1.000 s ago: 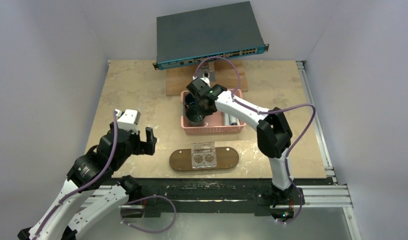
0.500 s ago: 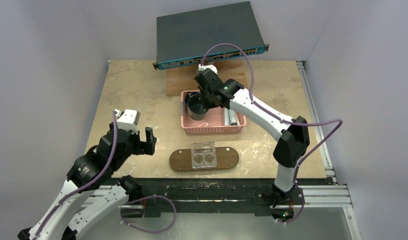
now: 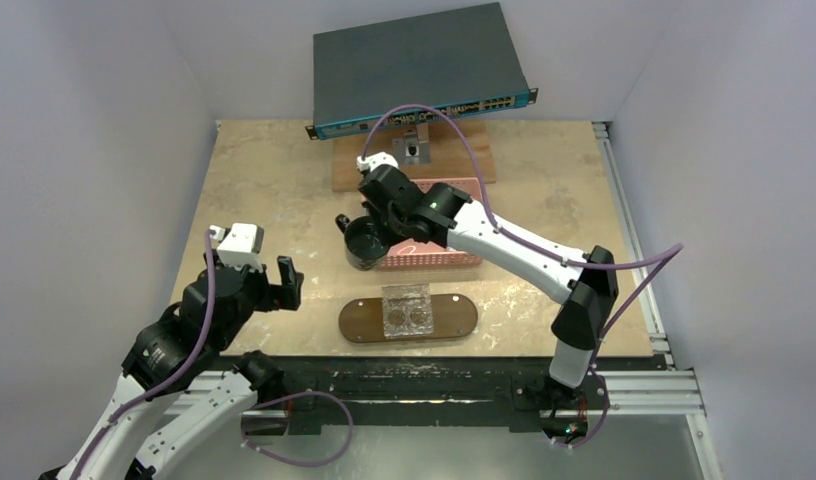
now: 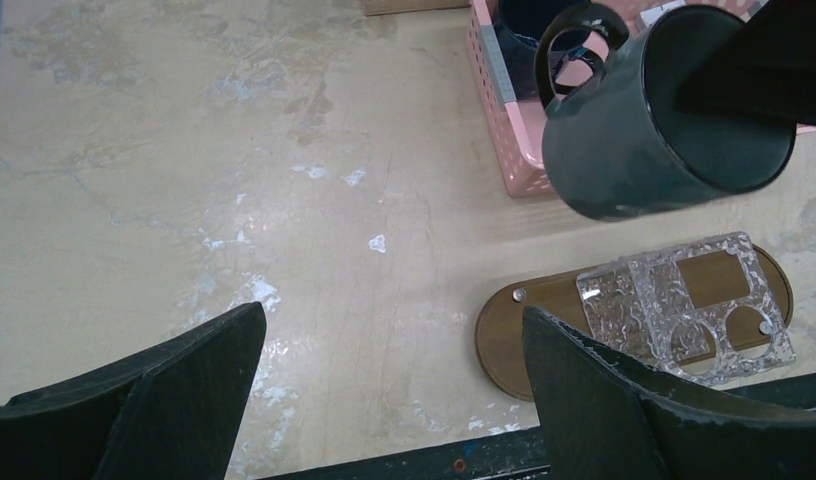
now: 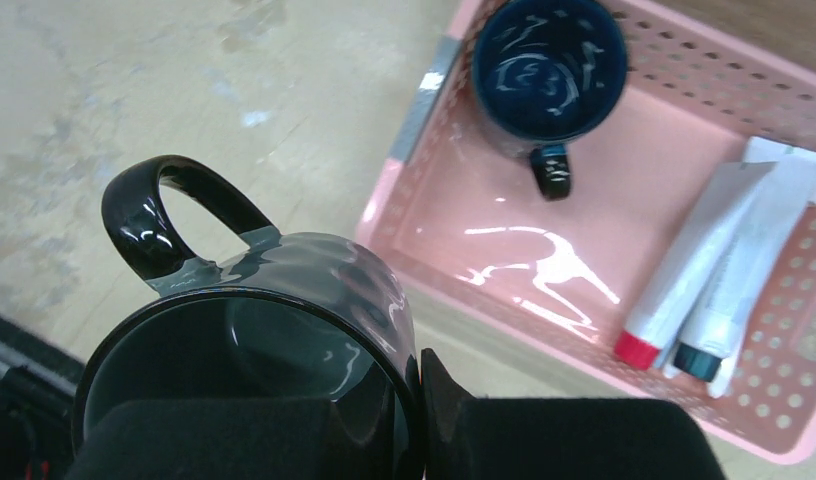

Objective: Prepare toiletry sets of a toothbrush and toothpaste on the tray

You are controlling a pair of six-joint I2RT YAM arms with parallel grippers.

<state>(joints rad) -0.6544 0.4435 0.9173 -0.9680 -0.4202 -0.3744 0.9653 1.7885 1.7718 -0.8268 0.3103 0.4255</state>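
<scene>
My right gripper (image 5: pixel 416 370) is shut on the rim of a dark mug (image 5: pixel 254 340), one finger inside and one outside. In the top view this mug (image 3: pixel 364 243) hangs just off the left end of the pink basket (image 3: pixel 434 258). Two white toothpaste tubes (image 5: pixel 684 270) lie at the basket's right end; I cannot make out a toothbrush. The dark-brown tray (image 3: pixel 454 320) lies near the front edge with a clear holder (image 3: pixel 406 310) on it. My left gripper (image 4: pixel 394 315) is open and holds nothing, hovering over bare table left of the tray (image 4: pixel 529 330).
A second dark mug (image 5: pixel 549 65) stands upright in the basket's (image 5: pixel 454 230) far left corner. A grey network switch (image 3: pixel 419 65) sits at the back on a wooden board (image 3: pixel 349 165). The held mug (image 4: pixel 664 120) hangs above and beyond the tray in the left wrist view.
The right arm has lifted the mug out of the basket and carried it left, past the basket's left end. The left arm has drawn slightly left, still open.
</scene>
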